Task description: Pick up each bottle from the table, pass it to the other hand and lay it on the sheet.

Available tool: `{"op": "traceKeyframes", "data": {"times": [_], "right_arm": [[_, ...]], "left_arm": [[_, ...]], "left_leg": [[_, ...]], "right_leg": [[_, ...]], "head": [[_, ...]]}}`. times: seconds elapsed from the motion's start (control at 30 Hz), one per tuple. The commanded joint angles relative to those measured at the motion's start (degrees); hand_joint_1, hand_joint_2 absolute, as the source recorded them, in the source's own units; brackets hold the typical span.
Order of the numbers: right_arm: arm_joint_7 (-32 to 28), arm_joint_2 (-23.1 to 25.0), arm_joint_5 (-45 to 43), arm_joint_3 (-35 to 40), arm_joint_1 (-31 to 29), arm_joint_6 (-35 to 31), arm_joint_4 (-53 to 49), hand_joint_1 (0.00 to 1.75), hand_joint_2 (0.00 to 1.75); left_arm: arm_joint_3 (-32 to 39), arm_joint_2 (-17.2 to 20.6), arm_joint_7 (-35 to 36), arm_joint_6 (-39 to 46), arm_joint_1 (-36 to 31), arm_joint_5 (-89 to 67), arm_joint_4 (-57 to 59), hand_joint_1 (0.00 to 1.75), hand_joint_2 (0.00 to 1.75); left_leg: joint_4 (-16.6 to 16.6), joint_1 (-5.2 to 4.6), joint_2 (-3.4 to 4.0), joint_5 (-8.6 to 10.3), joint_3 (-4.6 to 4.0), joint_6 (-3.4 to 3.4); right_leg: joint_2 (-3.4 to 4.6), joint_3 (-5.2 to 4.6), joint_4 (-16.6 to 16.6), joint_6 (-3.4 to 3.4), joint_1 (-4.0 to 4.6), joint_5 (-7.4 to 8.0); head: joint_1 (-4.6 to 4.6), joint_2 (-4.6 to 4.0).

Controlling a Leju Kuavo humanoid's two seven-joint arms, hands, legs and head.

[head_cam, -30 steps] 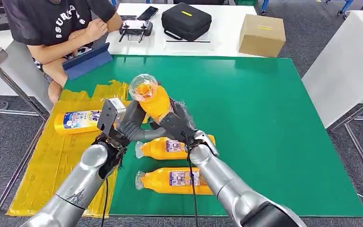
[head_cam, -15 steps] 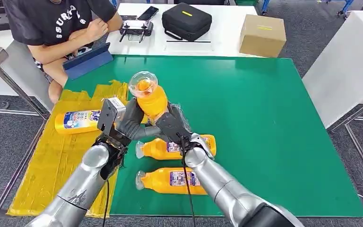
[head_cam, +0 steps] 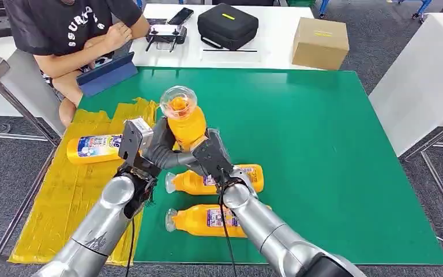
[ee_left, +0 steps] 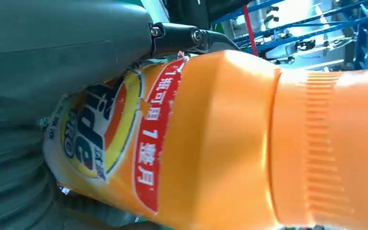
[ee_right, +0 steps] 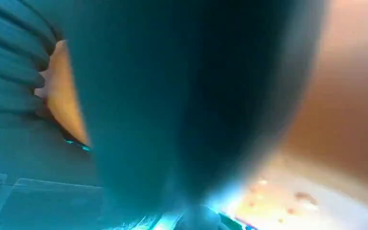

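Green matting (head_cam: 323,144) covers a work table, with a crumpled yellow sheet (head_cam: 63,196) along its 9 o'clock edge. At 12 o'clock a white table carries a black case (head_cam: 227,25) and a cardboard box (head_cam: 320,42), and a seated person (head_cam: 69,34) leans on folded arms at 11 o'clock.

Near the middle of the head view, both silver arms meet around one upright orange bottle (head_cam: 186,122), its clear domed cap pointing toward the camera. The left hand (head_cam: 153,149) holds its thick grey fingers open beside the bottle's lower body at 9 o'clock; the left wrist view shows the label pressed against that palm. The right hand (head_cam: 210,157) touches the same bottle from 3 o'clock, dark fingers curled against it. Only the right hand appears to be gripping it, but this looks like the hand-over.

Two more orange bottles lie on the mat below the hands: one (head_cam: 207,180) just beneath them, another (head_cam: 207,220) toward 6 o'clock. A fourth bottle (head_cam: 95,148) lies on the sheet at 9 o'clock.

Judging by its look, the held bottle is stiff moulded plastic, probably full and fairly heavy, with a glossy, slippery label. The flat-sided body below the shoulder seems the safest place to grip; the ribbed neck and clear cap would give a poorer hold.
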Motion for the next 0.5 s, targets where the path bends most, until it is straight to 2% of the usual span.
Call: {"op": "traceKeyframes", "data": {"times": [0.03, 0.07, 0.5], "right_arm": [[0.73, 2.49, 5.86, 11.76, -4.16, -2.02, -3.35, 1.75, 1.75], [1.15, 2.49, 6.43, 12.41, -4.26, -2.13, -3.23, 1.75, 1.75], [3.88, 2.49, 8.91, 17.13, -4.91, -1.09, -1.95, 1.75, 1.75]], "left_arm": [[-4.28, -2.22, 1.69, -0.96, -0.27, -0.44, 2.08, 0.0, 1.75], [-4.28, -2.27, 1.71, -0.94, -0.29, -0.45, 2.1, 0.0, 1.75], [-4.3, -2.68, 2.14, -1.55, -0.21, -0.19, 2.45, 0.0, 1.75]], "left_leg": [[0.21, 0.09, 0.24, -0.39, 0.45, -0.42], [0.08, 0.03, 0.17, -0.17, 0.15, -0.22], [0.16, 0.09, 0.19, -0.26, 0.23, -0.29]], "right_leg": [[0.2, 0.4, 0.17, -0.26, 0.08, -0.31], [0.15, 0.11, 0.07, -0.13, 0.02, -0.11], [0.17, 0.21, 0.11, -0.18, 0.08, -0.18]], "head": [[0.0, 0.0], [0.0, 0.0], [0.02, 0.0]]}}
